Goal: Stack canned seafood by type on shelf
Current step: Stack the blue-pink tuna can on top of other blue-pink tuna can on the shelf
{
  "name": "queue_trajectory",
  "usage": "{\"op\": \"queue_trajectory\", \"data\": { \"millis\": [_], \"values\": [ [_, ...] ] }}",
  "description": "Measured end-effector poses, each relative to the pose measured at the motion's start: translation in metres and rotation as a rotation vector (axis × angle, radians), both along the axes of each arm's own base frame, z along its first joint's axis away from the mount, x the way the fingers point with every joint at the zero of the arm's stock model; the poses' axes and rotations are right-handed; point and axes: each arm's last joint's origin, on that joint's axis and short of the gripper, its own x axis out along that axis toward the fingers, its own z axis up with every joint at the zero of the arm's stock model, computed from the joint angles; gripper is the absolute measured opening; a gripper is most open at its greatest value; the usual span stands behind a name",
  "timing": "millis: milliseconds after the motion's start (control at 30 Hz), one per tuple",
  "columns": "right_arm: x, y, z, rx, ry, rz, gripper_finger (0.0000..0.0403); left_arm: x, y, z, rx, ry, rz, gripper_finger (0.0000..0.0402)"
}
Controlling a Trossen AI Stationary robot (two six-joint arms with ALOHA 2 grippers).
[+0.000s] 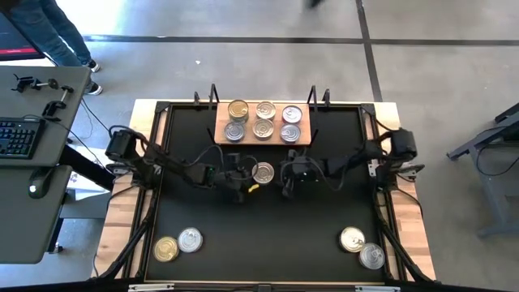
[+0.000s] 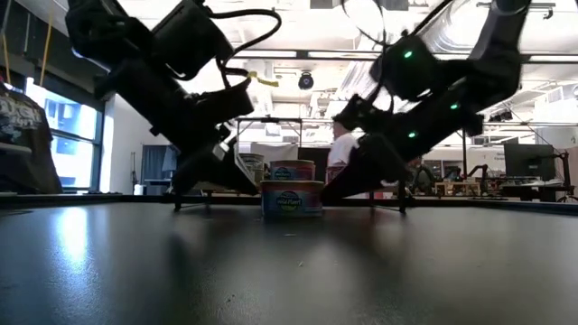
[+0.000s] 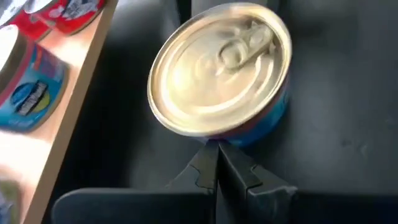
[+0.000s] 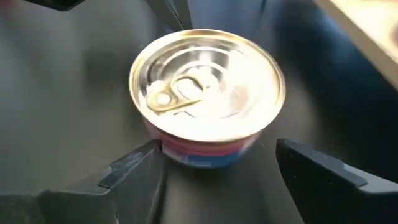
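Observation:
One tin of canned seafood point(image 1: 263, 171), with a silver lid and a blue and red label, stands upright on the black tabletop in front of the shelf point(image 1: 220, 135). Several more tins sit on the shelf board. My left gripper point(image 1: 247, 174) is shut, just to the left of the tin. My right gripper point(image 4: 214, 171) comes from the right and is open. Its fingers point(image 4: 134, 171) stand on either side of the tin's right-hand part point(image 4: 205, 152). I cannot tell whether they touch it. My left gripper meets the tin's side wall point(image 3: 231, 138), just below the rim, with the tips of its shut fingers point(image 3: 217, 155). It comes from the table's left, slanting down. The tin stands upright with its base on the table.
Two tins point(image 1: 166, 249) point(image 1: 190, 239) lie near the front left corner and two point(image 1: 352, 238) point(image 1: 371, 256) near the front right. Black uprights point(image 1: 215, 93) rise at the shelf's ends. A person stands beyond the far left corner.

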Motion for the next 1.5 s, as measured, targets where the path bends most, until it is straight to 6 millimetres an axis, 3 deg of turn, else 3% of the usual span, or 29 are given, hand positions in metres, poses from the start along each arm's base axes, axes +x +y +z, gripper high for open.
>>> {"op": "queue_trajectory", "data": {
  "millis": [267, 767, 1133, 1500],
  "values": [
    [0.030, -0.007, -0.012, 0.012, 0.019, 0.064, 0.0307, -0.001, 0.005, -0.002, -0.024, 0.012, -0.004, 0.0000],
    [0.025, 0.011, 0.002, 0.086, 0.048, 0.059, 0.0307, 0.006, -0.021, 0.010, 0.027, 0.003, -0.058, 0.0000],
    [0.024, 0.013, 0.032, 0.099, 0.166, -0.021, 0.0306, 0.022, -0.026, 0.031, 0.103, -0.023, -0.062, 0.0000],
    [0.034, 0.012, 0.079, 0.047, 0.367, -0.007, 0.0306, 0.030, -0.026, 0.043, 0.212, -0.004, -0.044, 0.0000]
  ]
}}
